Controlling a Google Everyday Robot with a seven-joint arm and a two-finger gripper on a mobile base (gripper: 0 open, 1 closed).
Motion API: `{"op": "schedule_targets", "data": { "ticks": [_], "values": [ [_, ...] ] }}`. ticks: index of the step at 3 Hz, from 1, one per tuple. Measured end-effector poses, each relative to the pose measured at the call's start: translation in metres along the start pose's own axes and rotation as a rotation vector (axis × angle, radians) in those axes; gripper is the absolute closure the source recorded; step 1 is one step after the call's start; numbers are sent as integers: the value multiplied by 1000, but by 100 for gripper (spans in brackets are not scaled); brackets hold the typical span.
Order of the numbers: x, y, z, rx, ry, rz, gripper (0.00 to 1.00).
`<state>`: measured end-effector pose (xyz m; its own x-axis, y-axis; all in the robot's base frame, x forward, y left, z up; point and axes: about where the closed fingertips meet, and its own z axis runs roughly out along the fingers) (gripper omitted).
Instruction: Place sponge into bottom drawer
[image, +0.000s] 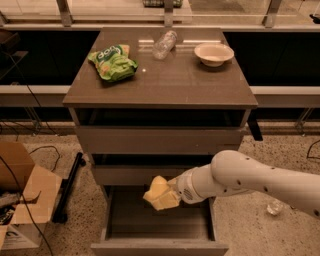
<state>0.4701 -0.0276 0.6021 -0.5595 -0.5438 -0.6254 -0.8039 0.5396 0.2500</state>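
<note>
Lower centre, the gripper (173, 193) clamps the sponge (158, 194) above the open bottom drawer (150, 225); a high release could bounce it out.

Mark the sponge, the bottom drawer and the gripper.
sponge (157, 190): camera view, middle of its pale face.
bottom drawer (145, 221): camera view, bare floor inside.
gripper (170, 195): camera view, gripping the sponge above the open drawer.

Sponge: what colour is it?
Pale yellow sponge, camera view, held by the gripper over the open bottom drawer.
</note>
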Motion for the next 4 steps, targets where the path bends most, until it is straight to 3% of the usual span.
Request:
{"op": "schedule_targets", "data": {
  "ticks": [2,4],
  "values": [
    [57,-51,51,8,-15,61,100],
    [122,-91,106,-38,-24,139,100]
  ]
}}
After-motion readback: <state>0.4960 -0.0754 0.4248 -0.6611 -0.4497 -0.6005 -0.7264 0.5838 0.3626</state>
